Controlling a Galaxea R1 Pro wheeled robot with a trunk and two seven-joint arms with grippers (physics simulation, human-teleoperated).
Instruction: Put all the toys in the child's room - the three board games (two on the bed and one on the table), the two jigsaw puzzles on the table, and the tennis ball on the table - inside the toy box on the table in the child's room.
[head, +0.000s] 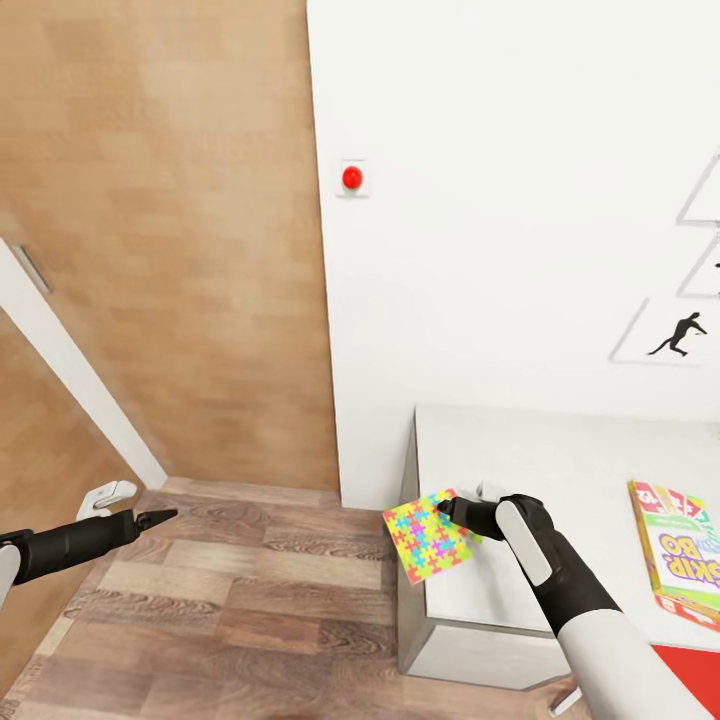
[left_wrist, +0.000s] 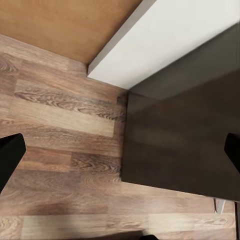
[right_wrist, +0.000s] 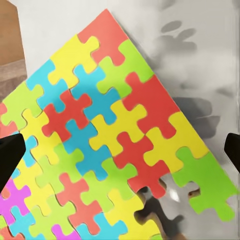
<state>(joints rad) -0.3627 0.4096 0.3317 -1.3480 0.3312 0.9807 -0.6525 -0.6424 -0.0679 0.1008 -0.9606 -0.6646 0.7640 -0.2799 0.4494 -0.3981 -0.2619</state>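
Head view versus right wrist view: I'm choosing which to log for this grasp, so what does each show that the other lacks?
Head view alone: the left hand held out over the wood floor, the SKIP BO board game lying on the table, the red wall button and the silhouette wall art.

Right wrist view alone: the puzzle's single interlocking pieces up close, with some pieces missing near one corner.

Both: the jigsaw puzzle at the right hand, over the table's pale top at its edge.
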